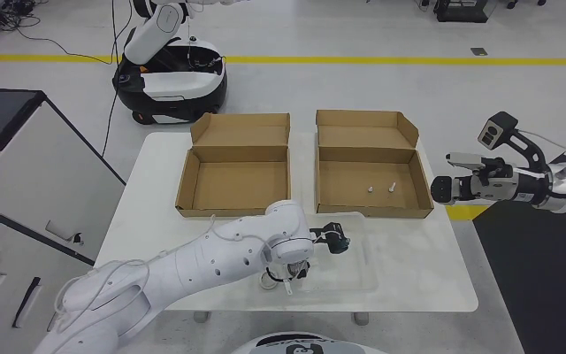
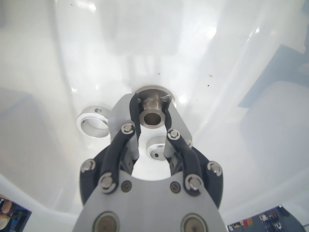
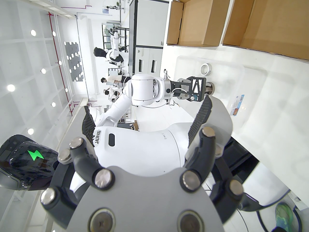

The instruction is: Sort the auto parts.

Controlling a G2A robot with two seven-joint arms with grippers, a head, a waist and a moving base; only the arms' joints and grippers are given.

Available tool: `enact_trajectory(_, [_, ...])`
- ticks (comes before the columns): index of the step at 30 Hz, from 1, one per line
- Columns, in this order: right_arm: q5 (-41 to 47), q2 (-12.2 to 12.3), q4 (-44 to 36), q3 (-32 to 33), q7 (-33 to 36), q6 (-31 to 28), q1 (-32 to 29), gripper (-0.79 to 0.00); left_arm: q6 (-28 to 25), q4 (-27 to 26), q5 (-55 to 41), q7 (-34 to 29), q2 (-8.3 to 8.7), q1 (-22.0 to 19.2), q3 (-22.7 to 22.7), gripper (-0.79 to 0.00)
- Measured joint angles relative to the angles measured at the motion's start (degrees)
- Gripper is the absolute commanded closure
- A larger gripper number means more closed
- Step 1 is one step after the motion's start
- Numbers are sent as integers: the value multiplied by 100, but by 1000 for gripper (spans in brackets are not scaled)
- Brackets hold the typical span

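Note:
My left gripper [image 2: 151, 115] is low inside the clear plastic tray [image 2: 154, 37], shut on the neck of a steel flanged bushing [image 2: 152, 119] whose wide flange faces the tray floor. An aluminium ring collar [image 2: 93, 121] lies just beside the fingers, and a round silver part [image 2: 155, 149] lies under the gripper. From above, that gripper [image 1: 334, 239] is over the tray [image 1: 398, 265] at the table's front middle. My right gripper [image 3: 144, 119] stands open with nothing in it, held off the table's right edge [image 1: 439, 189].
Two open cardboard boxes stand behind the tray. The left box [image 1: 234, 181] has a bare floor. The right box [image 1: 354, 186] holds two small bolts [image 1: 380, 188]. Another robot [image 1: 172, 75] is parked beyond the table.

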Motion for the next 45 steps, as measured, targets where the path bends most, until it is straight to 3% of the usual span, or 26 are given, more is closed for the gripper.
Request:
enact_trajectory(8, [0, 0, 0, 0, 0, 0, 0, -785, 25, -408, -53, -30, 108, -87, -139, 0])
enact_trajectory(16, [0, 0, 0, 0, 0, 0, 0, -785, 46, -953, -408, -29, 344, -378, -255, 0])
enact_trajectory(23, [0, 0, 0, 0, 0, 0, 0, -785, -306, -1438, -965, 8, 647, -287, -944, 0])
enact_trajectory(29, [0, 0, 0, 0, 0, 0, 0, -785, -1037, -1692, -1120, 269, 1028, 190, -1839, 0])
enact_trajectory(35, [0, 0, 0, 0, 0, 0, 0, -785, -1829, -1794, -1380, 1056, 1489, 791, -2550, 0])
enact_trajectory(41, [0, 0, 0, 0, 0, 0, 0, -785, -2982, -1507, -1882, 2203, 2026, 1438, -3255, 0])
enact_trajectory(45, [0, 0, 0, 0, 0, 0, 0, -785, -4051, -1209, -1950, 3271, 2451, 1850, -3619, 0])
